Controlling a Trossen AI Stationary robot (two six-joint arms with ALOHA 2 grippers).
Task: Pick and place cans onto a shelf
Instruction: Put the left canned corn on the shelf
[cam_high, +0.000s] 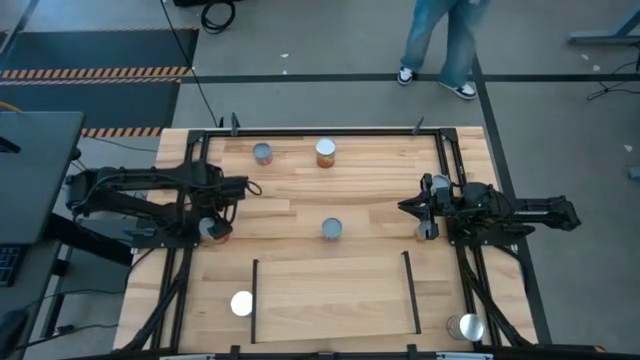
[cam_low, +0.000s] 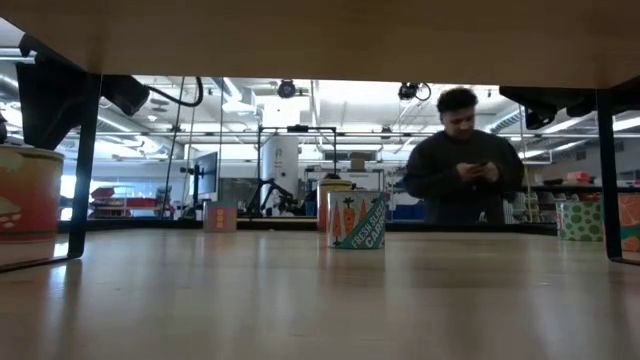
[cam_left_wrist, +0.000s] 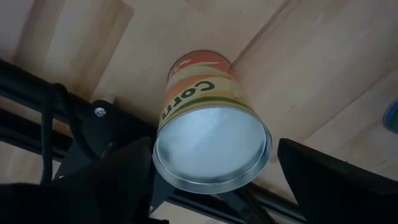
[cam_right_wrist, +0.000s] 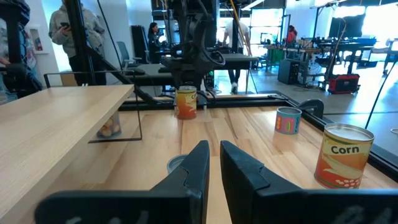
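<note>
A Corn can (cam_left_wrist: 208, 124) with an orange side and a silver top stands upright on the tabletop by the left black rail; it also shows in the high view (cam_high: 213, 231). My left gripper (cam_left_wrist: 214, 180) hangs above it, open, one finger on either side of its top; I see no touch. My right gripper (cam_right_wrist: 214, 163) is shut and empty, level above the table near the right rail (cam_high: 405, 207), pointing toward the table's left. The shelf (cam_high: 330, 300) lies at the near middle with nothing on top. Other cans stand at the far side (cam_high: 262, 153) (cam_high: 325, 152) and in the middle (cam_high: 332, 229).
A white-topped can (cam_high: 241, 303) stands left of the shelf and a silver-topped can (cam_high: 466, 326) at the near right corner. Another can (cam_high: 425, 232) stands close to my right gripper. Black frame rails (cam_high: 195, 200) run along both sides. A person (cam_low: 462, 160) stands beyond the far edge.
</note>
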